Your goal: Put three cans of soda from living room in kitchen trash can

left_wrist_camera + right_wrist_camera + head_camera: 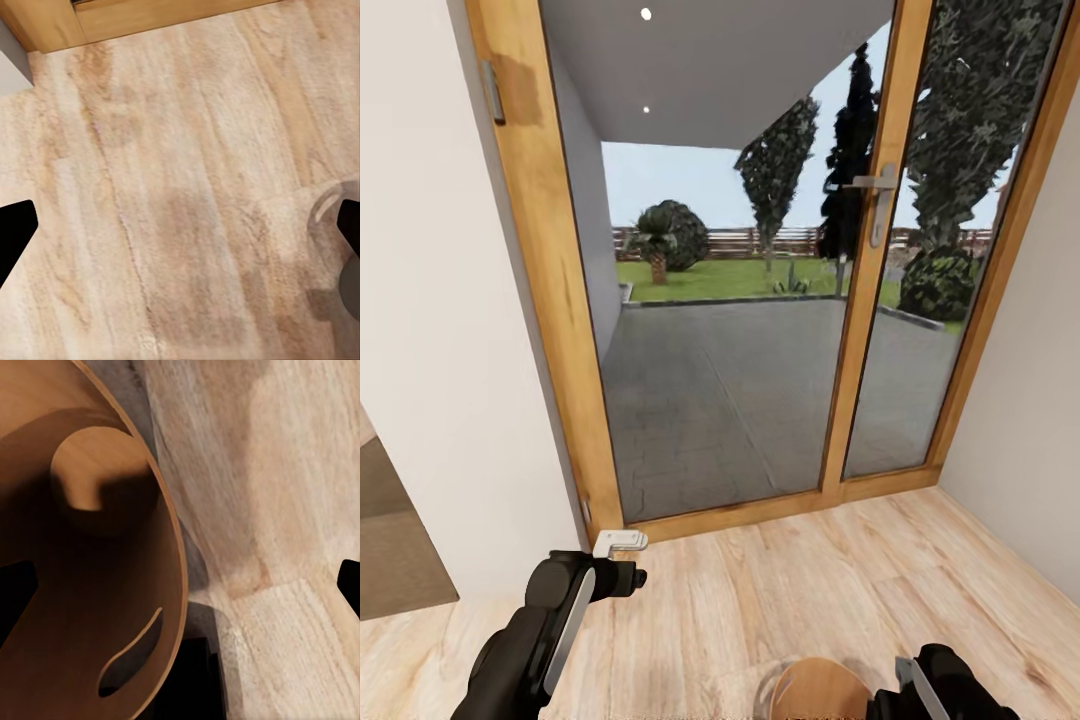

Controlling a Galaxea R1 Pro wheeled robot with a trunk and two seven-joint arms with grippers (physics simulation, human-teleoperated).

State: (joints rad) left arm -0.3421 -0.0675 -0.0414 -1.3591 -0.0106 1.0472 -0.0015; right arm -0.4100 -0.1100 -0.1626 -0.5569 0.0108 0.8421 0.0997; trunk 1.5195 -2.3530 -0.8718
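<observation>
No orange soda cans are in sight. The brown trash can [818,692] sits at the bottom edge of the head view, right against my right gripper [908,690]. In the right wrist view its curved wall [90,607] with a slot cut-out runs between the spread fingertips [15,600], which do not pinch it. A round brown stub [97,472] shows inside; I cannot tell what it is. My left gripper [622,556] hangs open over bare wood floor [180,187], nothing between its fingers.
A tall wood-framed glass door [720,300] with a metal handle [875,200] stands straight ahead, patio and garden behind it. White walls [440,300] close in on both sides. A darker floor patch [390,540] shows at the left past the wall's corner.
</observation>
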